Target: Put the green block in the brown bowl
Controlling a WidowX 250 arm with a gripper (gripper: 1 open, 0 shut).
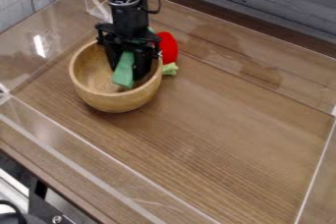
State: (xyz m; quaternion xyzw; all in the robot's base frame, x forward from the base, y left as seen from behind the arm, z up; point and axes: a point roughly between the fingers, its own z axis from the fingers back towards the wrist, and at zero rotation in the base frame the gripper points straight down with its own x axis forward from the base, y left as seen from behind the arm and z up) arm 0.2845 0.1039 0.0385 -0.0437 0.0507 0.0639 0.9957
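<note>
With the gripper (126, 66) clenched on the green block (124, 71) inside the brown bowl (94, 92), placement seems nearly done; releasing comes next.

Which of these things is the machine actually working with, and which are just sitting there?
Part of the job:
- green block, clamped in the gripper and held down inside the bowl
- brown bowl, where the block goes

Just lying about:
- red rounded object with a green bit, right behind the bowl
- wooden table
</note>
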